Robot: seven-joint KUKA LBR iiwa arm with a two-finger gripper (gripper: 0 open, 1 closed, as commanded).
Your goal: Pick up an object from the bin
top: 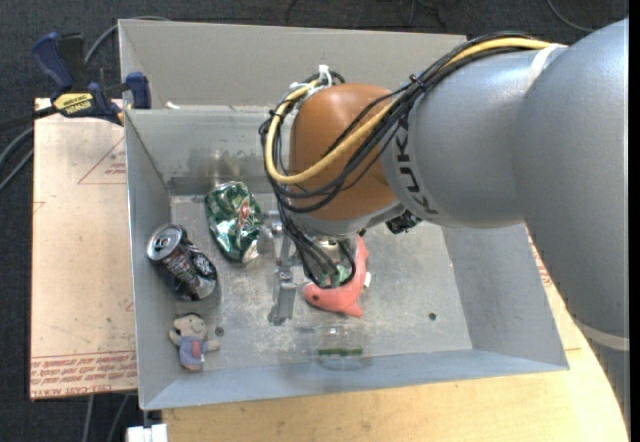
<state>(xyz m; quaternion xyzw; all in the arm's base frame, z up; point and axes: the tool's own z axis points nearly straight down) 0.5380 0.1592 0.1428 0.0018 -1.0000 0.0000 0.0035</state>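
The gripper point(300, 282) sits low in the middle of the bin point(450, 320), right by a pink toy point(340, 300) lying just to its right, long side running front-back, and honestly I can't tell if it's open or gripping anything.

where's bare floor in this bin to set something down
Widest bare patch: the bin floor right of the pink thing. A smaller one lies along the front, between the small grey figure and the pink thing. Left is crowded: dark can, crushed green can.
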